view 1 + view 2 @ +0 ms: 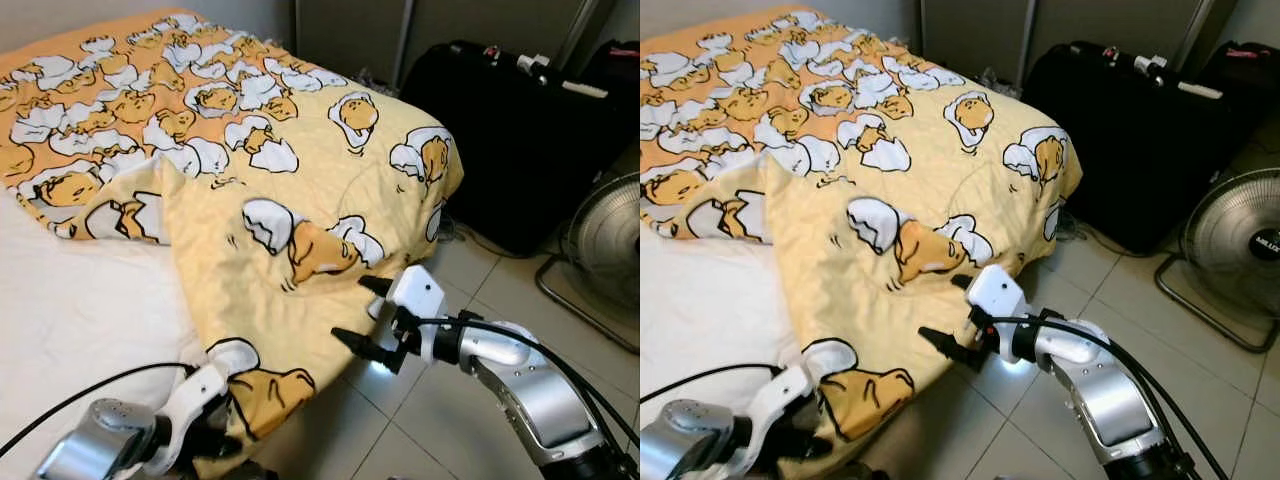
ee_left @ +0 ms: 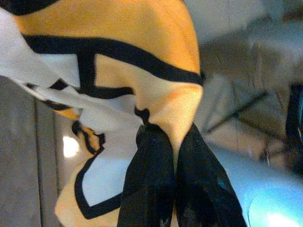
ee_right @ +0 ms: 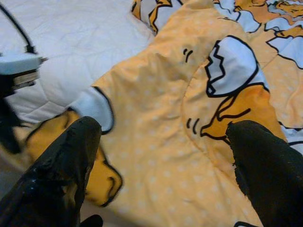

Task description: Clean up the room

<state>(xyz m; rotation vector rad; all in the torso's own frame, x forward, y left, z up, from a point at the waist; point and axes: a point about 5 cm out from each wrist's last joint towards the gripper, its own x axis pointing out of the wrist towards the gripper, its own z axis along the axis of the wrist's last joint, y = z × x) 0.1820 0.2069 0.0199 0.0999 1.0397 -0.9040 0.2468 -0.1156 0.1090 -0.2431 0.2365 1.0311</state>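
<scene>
A yellow and orange blanket (image 1: 250, 170) printed with egg cartoons lies rumpled over the bed, its lower corner hanging off the near edge. My left gripper (image 2: 173, 142) is shut on that hanging corner, low at the bed's front, and its fingers (image 2: 147, 184) pinch the cloth. My right gripper (image 1: 362, 315) stands open beside the blanket's edge above the floor, its two fingers (image 3: 61, 165) spread wide with blanket (image 3: 189, 118) ahead of them and nothing between them.
The white mattress sheet (image 1: 70, 310) lies bare on the left. A black suitcase (image 1: 510, 130) stands against the wall on the right, and a floor fan (image 1: 605, 240) stands on the tiled floor (image 1: 440, 400) near my right arm.
</scene>
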